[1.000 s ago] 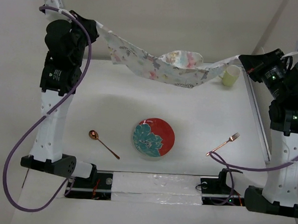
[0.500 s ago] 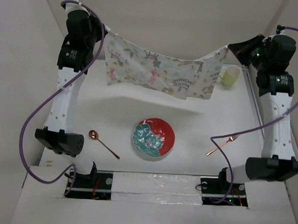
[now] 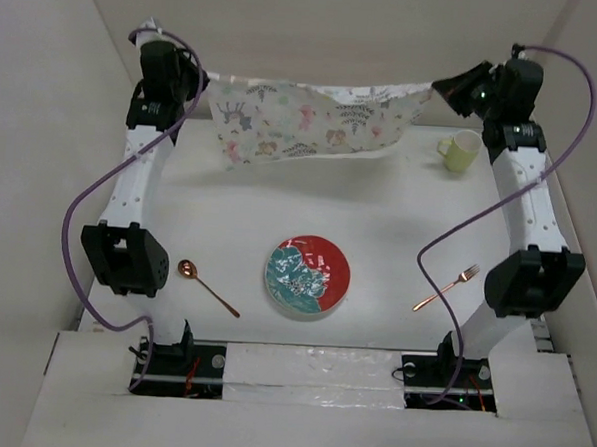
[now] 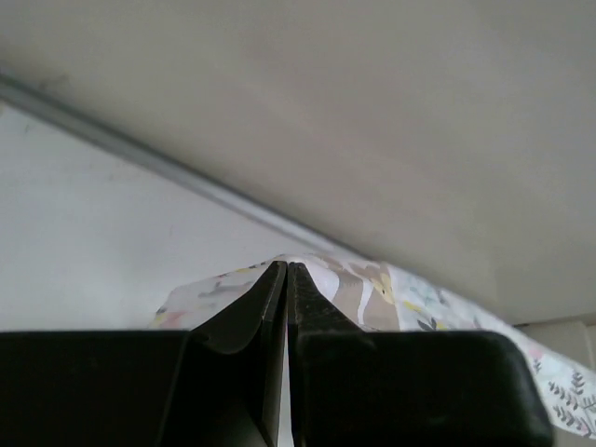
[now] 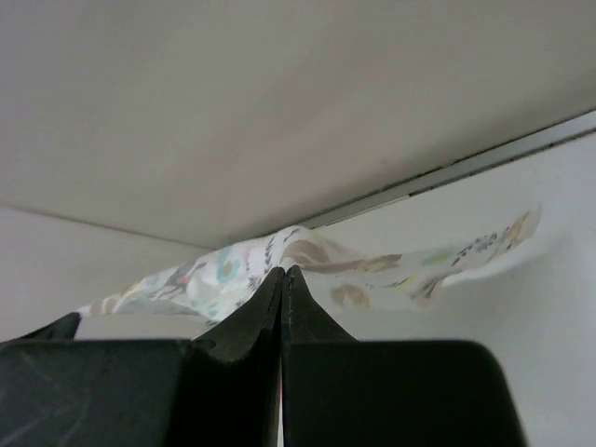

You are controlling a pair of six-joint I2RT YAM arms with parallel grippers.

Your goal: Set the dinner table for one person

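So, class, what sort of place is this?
Probably a robot lab bench staged for dining: a white table boxed in by plain walls, a left arm and right arm mounted at its near edge, and a plate, spoon and fork.

Table [image 3: 399,219]: plate [image 3: 308,276], spoon [image 3: 207,287], fork [image 3: 446,287] (plus mug [image 3: 460,151]).

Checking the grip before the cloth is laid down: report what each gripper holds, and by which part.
Both are shut on the patterned placemat: the left gripper pinches its left upper corner, the right gripper its right upper corner.
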